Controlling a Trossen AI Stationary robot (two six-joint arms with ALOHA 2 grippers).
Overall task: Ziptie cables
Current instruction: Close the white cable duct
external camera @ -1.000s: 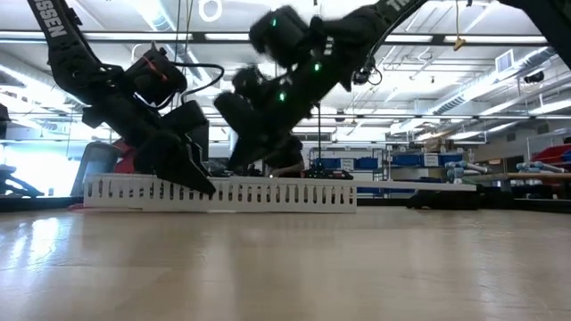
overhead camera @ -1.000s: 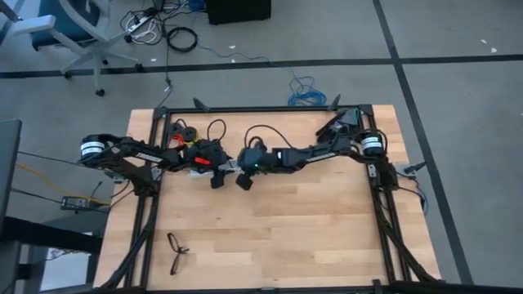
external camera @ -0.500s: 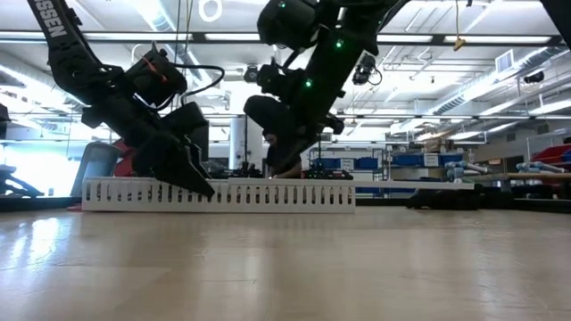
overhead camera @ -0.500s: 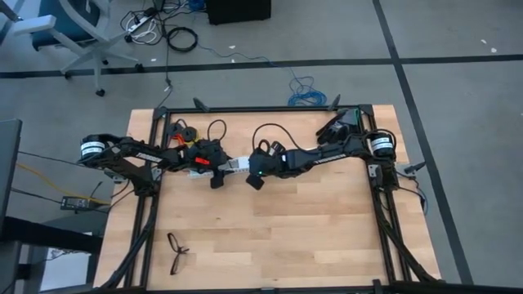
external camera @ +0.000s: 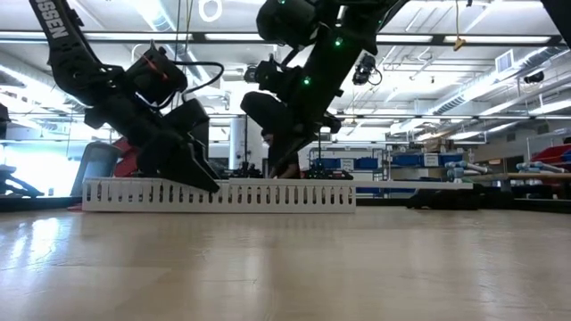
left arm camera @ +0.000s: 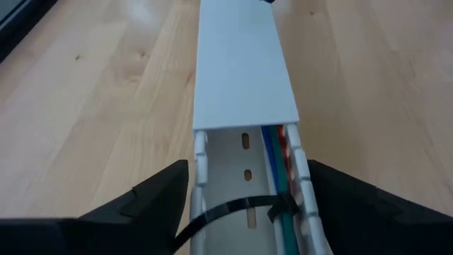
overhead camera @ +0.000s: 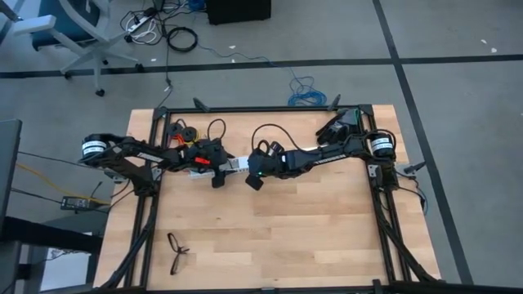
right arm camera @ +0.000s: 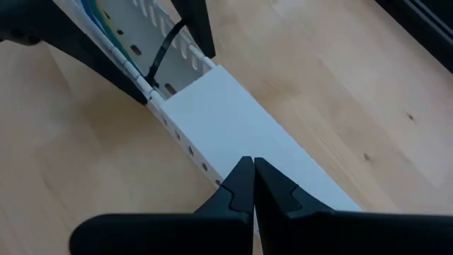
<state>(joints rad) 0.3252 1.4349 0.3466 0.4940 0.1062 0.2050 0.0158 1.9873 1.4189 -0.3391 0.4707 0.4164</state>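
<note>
I take the long white slotted plastic rail [external camera: 219, 193] as my landmark; it lies across the far part of the wooden table [overhead camera: 278, 237].

Left gripper [left arm camera: 244, 205]: spread wide, one dark finger on each side of the rail's open section, holding nothing that I can see. Inside that open channel lie the cables, a bundle of thin blue, green and orange wires [left arm camera: 277, 170], running along the rail's long axis. The thin black plastic ziptie [left arm camera: 233, 212] crosses the channel at right angles to the wires, between this gripper's fingers.

Right gripper [right arm camera: 252, 185]: clenched, tips pressed together, poised over the rail's flat white cover [right arm camera: 241, 127], further along the rail from the ziptie.

My judgement: the left arm is the nearer to the ziptie. Any pull on the strap must go across the rail, not along it.
</note>
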